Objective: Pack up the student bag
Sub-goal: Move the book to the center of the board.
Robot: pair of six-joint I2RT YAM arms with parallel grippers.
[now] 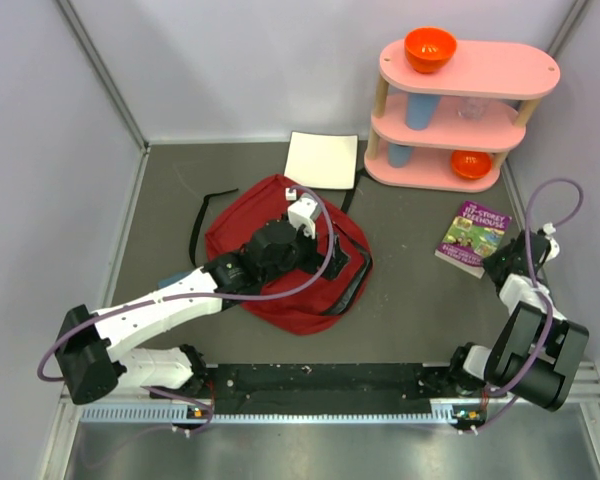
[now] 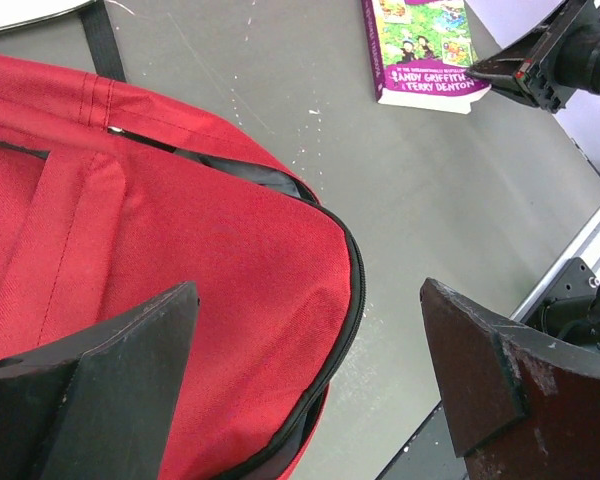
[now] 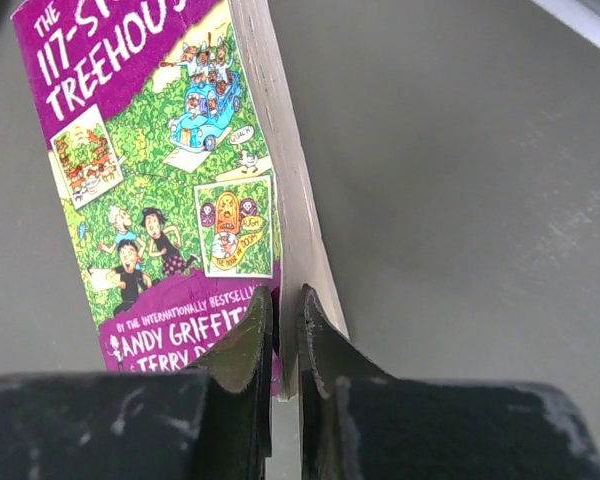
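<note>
Grey table (image 1: 410, 300) is occupied centre-left by the red bag (image 1: 290, 300), its zip seemingly part open. The left gripper (image 2: 308, 295) is held wide open and empty above it. The book (image 1: 472, 235), still outside, is pinched at one corner by the right gripper (image 3: 285, 295); packing is judged barely begun.

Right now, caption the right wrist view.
Jaws of the right gripper pinching the purple book on the grey table.
</note>
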